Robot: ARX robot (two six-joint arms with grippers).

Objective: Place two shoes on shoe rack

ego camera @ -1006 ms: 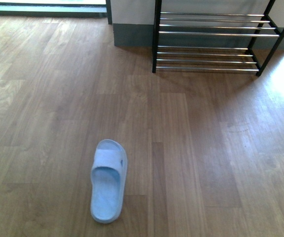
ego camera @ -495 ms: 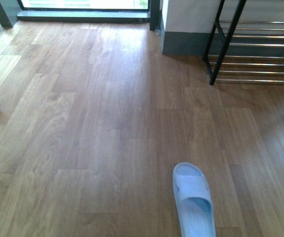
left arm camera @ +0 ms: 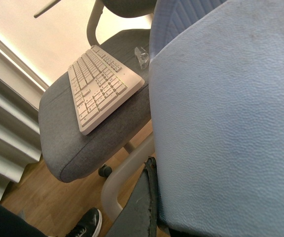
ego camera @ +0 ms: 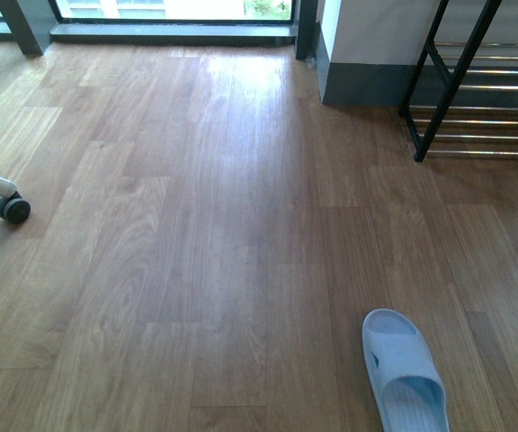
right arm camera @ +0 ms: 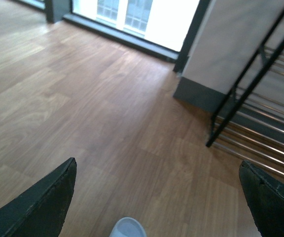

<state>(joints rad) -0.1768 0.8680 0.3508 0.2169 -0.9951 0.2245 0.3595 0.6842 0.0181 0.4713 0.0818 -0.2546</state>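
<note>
Slide point(ego camera: 405, 373) lies off rack point(ego camera: 450, 90) (second slide point(left arm camera: 230, 123) in left end effector point(left arm camera: 154, 207)).

slide point(ego camera: 405, 373) near right; shoe rack point(ego camera: 511, 88) far right

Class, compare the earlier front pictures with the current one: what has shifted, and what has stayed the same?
The view has swung left. The pale blue slide has shifted from lower left to lower right, the shoe rack has slid to the right edge, and a chair castor has appeared at left. Unchanged: the slide lies on the floor, apart from the rack. Nothing is seen taken hold of or let go.
</note>
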